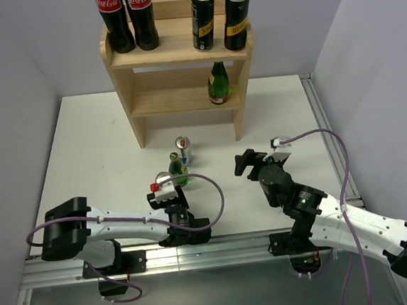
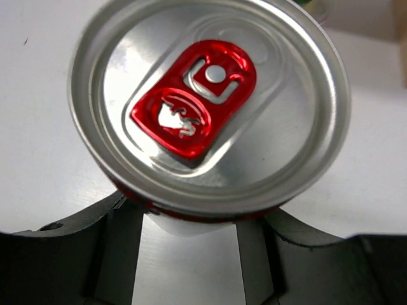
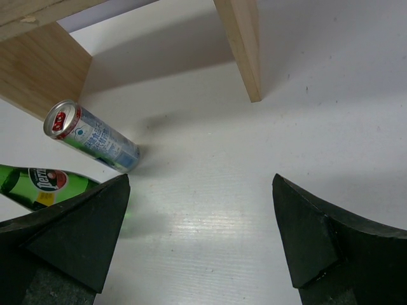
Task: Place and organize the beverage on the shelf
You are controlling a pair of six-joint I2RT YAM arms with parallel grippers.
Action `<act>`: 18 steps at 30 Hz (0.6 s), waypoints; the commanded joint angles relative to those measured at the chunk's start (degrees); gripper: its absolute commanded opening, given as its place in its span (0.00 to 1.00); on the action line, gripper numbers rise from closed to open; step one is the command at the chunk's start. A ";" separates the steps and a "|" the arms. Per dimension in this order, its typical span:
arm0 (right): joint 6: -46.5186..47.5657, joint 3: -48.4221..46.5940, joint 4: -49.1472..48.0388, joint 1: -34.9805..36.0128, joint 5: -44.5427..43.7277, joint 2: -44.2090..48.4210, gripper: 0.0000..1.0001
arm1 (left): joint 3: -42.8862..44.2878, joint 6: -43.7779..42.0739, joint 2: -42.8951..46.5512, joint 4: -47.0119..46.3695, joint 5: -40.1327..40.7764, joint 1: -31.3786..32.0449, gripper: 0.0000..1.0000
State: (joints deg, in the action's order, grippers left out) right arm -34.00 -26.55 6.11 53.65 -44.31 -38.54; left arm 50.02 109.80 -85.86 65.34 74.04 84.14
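This is a robotics lab test cell. Plain pale partition walls (image 1: 11, 76) box in a white tabletop (image 1: 90, 155). An aluminium rail (image 1: 233, 244) along the frame's lower edge carries the left arm (image 1: 124, 222) and right arm (image 1: 352, 221), which trail purple cables (image 1: 343, 161). A small wooden shelf (image 1: 125, 109) stands at upper centre.

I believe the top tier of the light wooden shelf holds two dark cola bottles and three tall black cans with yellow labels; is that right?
Not quite. The top tier of the light wooden shelf holds two dark cola bottles and two tall black cans with yellow labels, not three, as the top external view shows.
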 commanded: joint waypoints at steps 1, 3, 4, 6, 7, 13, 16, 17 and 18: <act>-0.98 0.35 -2.33 0.40 -0.07 -0.04 1.00 | 7.10 1.75 4.47 11.12 7.87 0.94 0.00; -0.81 0.27 -2.33 0.32 -0.16 0.05 1.00 | 9.64 -6.56 7.45 8.42 9.18 1.03 0.00; -0.89 0.18 -2.24 0.40 -0.16 0.14 1.00 | 10.35 -9.14 8.60 7.70 9.71 1.03 0.00; -0.37 0.18 -2.33 0.32 -0.07 0.49 1.00 | 12.20 -17.63 12.01 5.69 11.55 0.94 0.00; -0.37 0.00 -2.42 0.32 0.02 0.40 1.00 | 12.73 -21.52 13.17 2.28 12.17 0.94 0.00; 0.77 -1.22 -3.03 0.32 0.63 -0.48 1.00 | 11.08 -55.76 22.22 -21.24 11.59 -0.29 0.01; 1.21 -1.93 -3.30 0.40 0.37 -1.09 1.00 | -0.50 -93.30 29.94 -62.43 -1.39 -4.93 0.01; 1.48 -2.19 -3.30 0.32 0.54 -1.27 1.00 | -3.23 -95.80 32.23 -72.53 -9.36 -7.47 0.01; 1.65 -2.28 -3.30 0.32 0.46 -1.27 1.00 | -5.26 -96.95 34.60 -73.07 -11.88 -9.32 0.01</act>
State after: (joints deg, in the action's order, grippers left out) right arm -33.23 -26.59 5.10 53.65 -43.42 -39.59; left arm 50.09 41.45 -56.66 23.73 73.45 79.24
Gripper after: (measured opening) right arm 0.999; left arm 0.571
